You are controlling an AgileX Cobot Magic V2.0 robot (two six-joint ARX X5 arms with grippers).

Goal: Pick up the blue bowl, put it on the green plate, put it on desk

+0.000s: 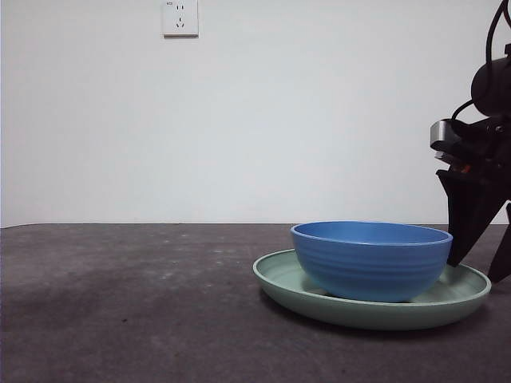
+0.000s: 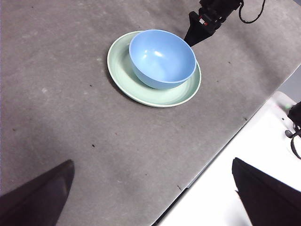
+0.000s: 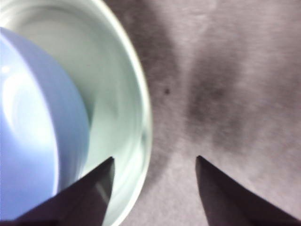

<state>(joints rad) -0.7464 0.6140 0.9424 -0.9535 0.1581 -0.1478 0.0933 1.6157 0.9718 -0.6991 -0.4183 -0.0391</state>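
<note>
The blue bowl (image 1: 371,259) sits upright on the green plate (image 1: 447,305), which rests on the desk (image 1: 120,303) right of centre. My right gripper (image 1: 477,270) hangs open at the plate's right edge. In the right wrist view its jaws (image 3: 155,157) straddle the plate's rim (image 3: 141,103), one over the plate beside the bowl (image 3: 33,141), the other over bare desk. It holds nothing. My left gripper (image 2: 153,162) stands open, high above the desk and away from the bowl (image 2: 162,56) and plate (image 2: 155,96).
A white wall with a power outlet (image 1: 180,17) stands behind the desk. In the left wrist view a white surface (image 2: 263,141) lies past the desk's edge, with black cables on it (image 2: 295,134).
</note>
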